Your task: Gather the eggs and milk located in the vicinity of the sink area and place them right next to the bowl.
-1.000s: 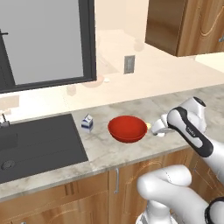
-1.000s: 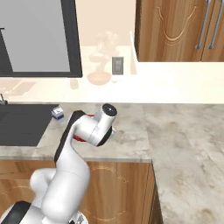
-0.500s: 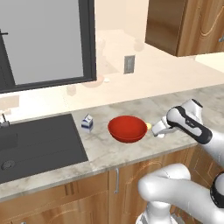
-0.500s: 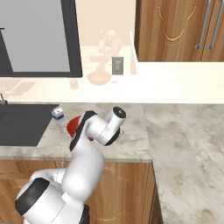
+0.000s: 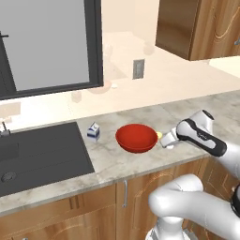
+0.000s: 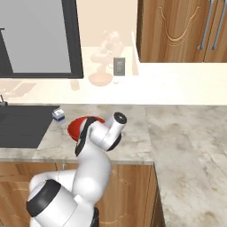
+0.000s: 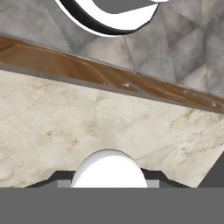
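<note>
The red bowl (image 5: 136,137) (image 6: 78,125) sits on the marble counter, right of the dark sink (image 5: 37,154) (image 6: 22,124). The milk (image 5: 93,132) (image 6: 58,115), a small white and blue carton, stands between sink and bowl. My gripper (image 5: 166,140) hangs low over the counter just right of the bowl's rim. It is shut on a white egg (image 7: 108,168), which sits between the fingers in the hand view. In the left base view the egg (image 5: 159,135) shows as a small white blob at the gripper's fingertips.
A thin faucet (image 5: 3,129) stands at the sink's back edge. The counter's front edge (image 7: 109,78) runs close below the hand, with wooden cabinet fronts (image 5: 93,211) under it. Wall cabinets (image 5: 201,28) hang at the upper right, and an outlet (image 5: 138,69) is on the wall.
The gripper has stayed beside the bowl's right rim, still shut on the egg. The arm's upper links have swung a little to the right and lower.
</note>
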You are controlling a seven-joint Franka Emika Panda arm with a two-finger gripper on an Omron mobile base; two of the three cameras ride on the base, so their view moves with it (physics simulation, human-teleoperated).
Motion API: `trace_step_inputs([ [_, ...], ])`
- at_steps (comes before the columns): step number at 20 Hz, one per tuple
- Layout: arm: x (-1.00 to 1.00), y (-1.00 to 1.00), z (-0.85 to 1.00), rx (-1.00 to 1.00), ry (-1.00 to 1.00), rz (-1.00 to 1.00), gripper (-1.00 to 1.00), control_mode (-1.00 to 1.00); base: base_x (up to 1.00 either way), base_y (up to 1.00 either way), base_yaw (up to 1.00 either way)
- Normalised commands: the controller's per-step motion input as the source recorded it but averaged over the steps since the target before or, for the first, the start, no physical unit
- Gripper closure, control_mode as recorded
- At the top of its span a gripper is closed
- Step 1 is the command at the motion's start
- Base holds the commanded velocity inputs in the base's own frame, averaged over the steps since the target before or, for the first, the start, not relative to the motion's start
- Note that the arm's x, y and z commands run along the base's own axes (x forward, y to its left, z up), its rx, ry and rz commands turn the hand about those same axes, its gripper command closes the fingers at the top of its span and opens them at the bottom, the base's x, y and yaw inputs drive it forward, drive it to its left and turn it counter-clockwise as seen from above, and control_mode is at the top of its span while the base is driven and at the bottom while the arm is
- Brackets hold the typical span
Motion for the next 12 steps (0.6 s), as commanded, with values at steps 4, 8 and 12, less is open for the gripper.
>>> trace_step_inputs([
  [4, 0.0, -0.37, -0.16, 0.0, -0.19, 0.24, 1.0, -1.0, 0.0, 0.0, 0.0],
  [8, 0.0, -0.27, -0.12, 0.0, -0.16, 0.22, 1.0, -1.0, 0.0, 0.0, 0.0],
  [12, 0.14, -0.19, -0.17, 0.0, -0.12, 0.23, 1.0, -1.0, 0.0, 0.0, 0.0],
])
